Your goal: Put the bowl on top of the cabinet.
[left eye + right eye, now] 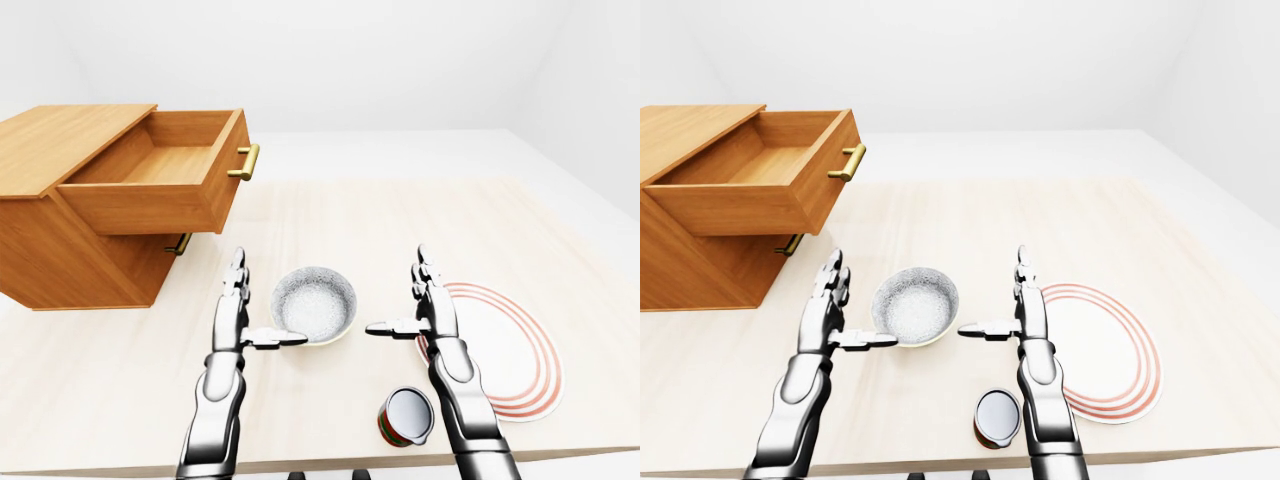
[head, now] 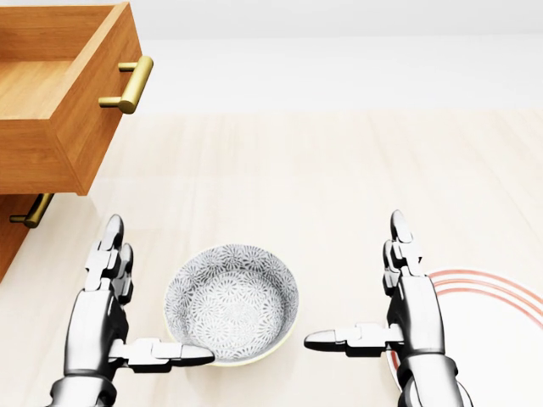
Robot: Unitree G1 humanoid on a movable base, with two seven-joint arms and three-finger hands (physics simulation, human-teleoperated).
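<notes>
A grey patterned bowl with a pale rim rests on the light wooden table, between my two hands. My left hand is open just left of the bowl, its thumb reaching over the bowl's near rim. My right hand is open a short way right of the bowl, thumb pointing toward it without touching. The wooden cabinet stands at the upper left of the left-eye view, its flat top bare and its top drawer pulled out.
A white plate with red rings lies right of my right hand. A red and green cup stands near the table's bottom edge, by my right forearm. Brass handles stick out from the drawers.
</notes>
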